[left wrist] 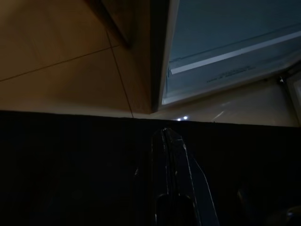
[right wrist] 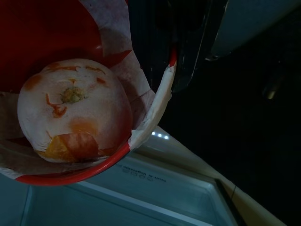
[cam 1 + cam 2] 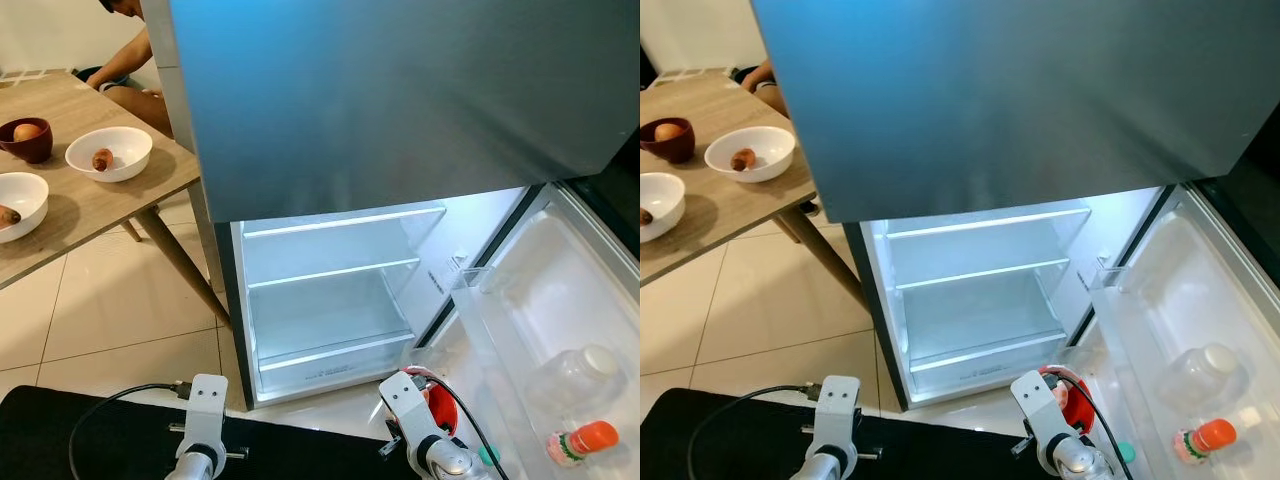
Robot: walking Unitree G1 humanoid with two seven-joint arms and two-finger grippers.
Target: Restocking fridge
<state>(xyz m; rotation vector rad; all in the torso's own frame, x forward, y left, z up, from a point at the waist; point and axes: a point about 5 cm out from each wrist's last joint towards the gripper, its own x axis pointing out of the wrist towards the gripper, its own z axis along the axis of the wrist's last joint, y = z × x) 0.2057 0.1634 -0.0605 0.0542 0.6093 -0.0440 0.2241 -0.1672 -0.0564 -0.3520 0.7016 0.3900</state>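
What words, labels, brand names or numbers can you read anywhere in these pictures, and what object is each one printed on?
No text can be read for certain.
Print on the front edge of the fridge's bottom drawer: too small and blurred.
Markings on the fridge's inner right wall: too small.
Label on the orange-capped bottle in the door shelf: blurred, unreadable.
The red bowl held in the right gripper bears no lettering.
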